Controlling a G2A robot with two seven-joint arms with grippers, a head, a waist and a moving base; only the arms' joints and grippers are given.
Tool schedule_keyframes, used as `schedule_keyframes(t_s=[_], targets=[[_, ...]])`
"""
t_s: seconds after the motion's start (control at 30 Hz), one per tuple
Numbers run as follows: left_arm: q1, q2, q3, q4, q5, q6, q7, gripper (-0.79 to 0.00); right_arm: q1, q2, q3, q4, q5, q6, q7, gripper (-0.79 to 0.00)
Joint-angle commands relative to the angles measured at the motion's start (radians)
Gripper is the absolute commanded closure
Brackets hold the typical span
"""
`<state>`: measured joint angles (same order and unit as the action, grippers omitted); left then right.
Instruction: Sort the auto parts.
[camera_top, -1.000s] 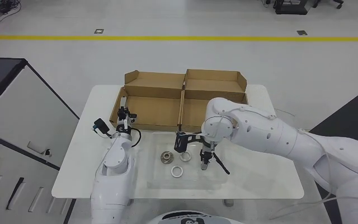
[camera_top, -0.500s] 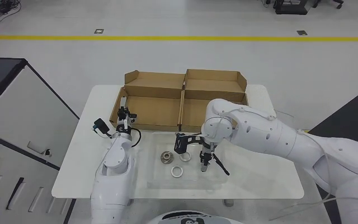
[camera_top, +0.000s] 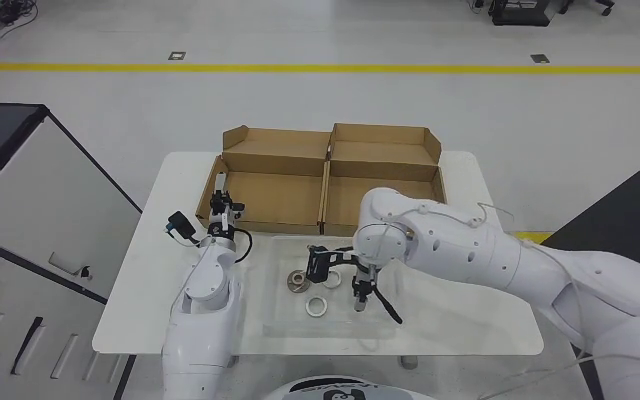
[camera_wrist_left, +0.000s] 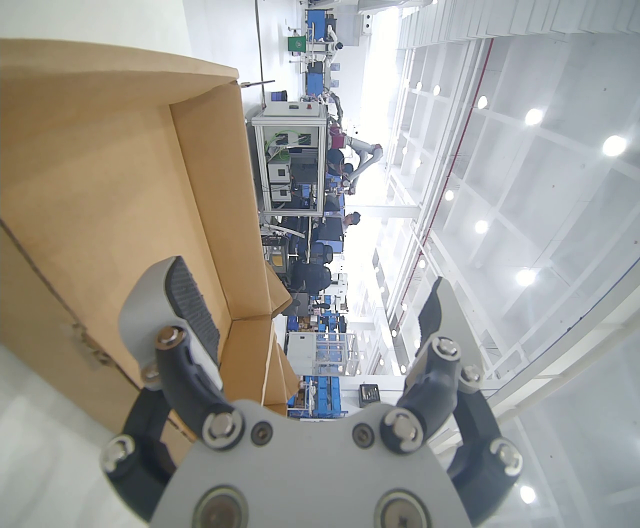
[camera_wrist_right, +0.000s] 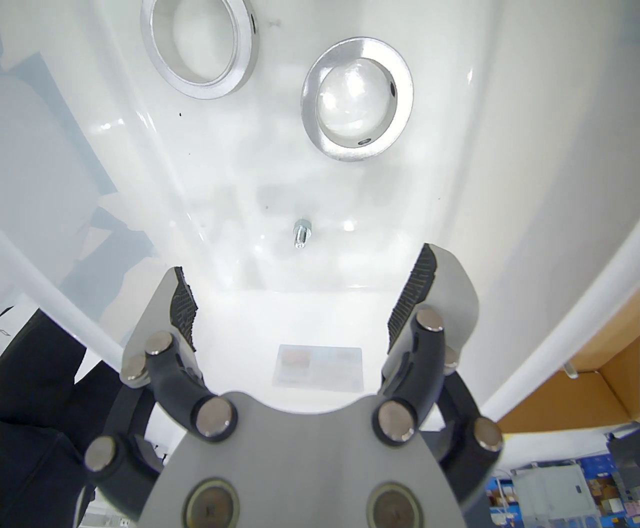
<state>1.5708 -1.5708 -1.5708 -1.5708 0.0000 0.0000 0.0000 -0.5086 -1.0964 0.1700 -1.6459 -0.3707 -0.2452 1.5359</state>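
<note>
White table (camera_top: 140, 300) holds two brown cardboard boxes (camera_top: 275, 195), with no parts sorted yet, I think. Shiny metal rings (camera_wrist_right: 357, 99) and one small silver bolt (camera_wrist_right: 301, 233) wait in a clear plastic tray (camera_top: 280, 315). Right hand (camera_wrist_right: 305, 272) hangs spread above the bolt. Left hand (camera_wrist_left: 305, 280) is spread too.

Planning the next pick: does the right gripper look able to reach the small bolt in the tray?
Probably yes: the right gripper hangs open near the small bolt, which lies alone on the tray floor, apart from the nearer ring and farther ring, with nothing between.
</note>
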Motion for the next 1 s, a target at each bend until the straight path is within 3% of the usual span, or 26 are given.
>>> schedule_keyframes(t_s=[0.0,0.07,0.1,0.13,0.2,0.97], targets=[[0.000,0.000,0.000,0.000,0.000,0.000,0.000,-0.785,-0.005,-0.005,0.000,0.008,-0.011,-0.001,0.000,-0.785],[0.000,0.000,0.000,0.000,0.000,0.000,0.000,-0.785,-0.012,-0.010,0.000,0.019,-0.022,-0.001,0.000,-0.751],[0.000,0.000,0.000,0.000,0.000,0.000,0.000,-0.785,-0.014,-0.012,0.000,0.026,-0.024,-0.002,0.000,-0.576],[0.000,0.000,0.000,0.000,0.000,0.000,0.000,-0.785,-0.017,-0.015,0.000,0.034,-0.027,-0.001,0.000,-0.462],[0.000,0.000,0.000,0.000,0.000,0.000,0.000,-0.785,-0.022,-0.021,0.000,0.050,-0.035,-0.001,0.000,-0.388],[0.000,0.000,0.000,0.000,0.000,0.000,0.000,-0.785,-0.049,-0.046,0.000,0.097,-0.048,-0.017,0.000,-0.342]])
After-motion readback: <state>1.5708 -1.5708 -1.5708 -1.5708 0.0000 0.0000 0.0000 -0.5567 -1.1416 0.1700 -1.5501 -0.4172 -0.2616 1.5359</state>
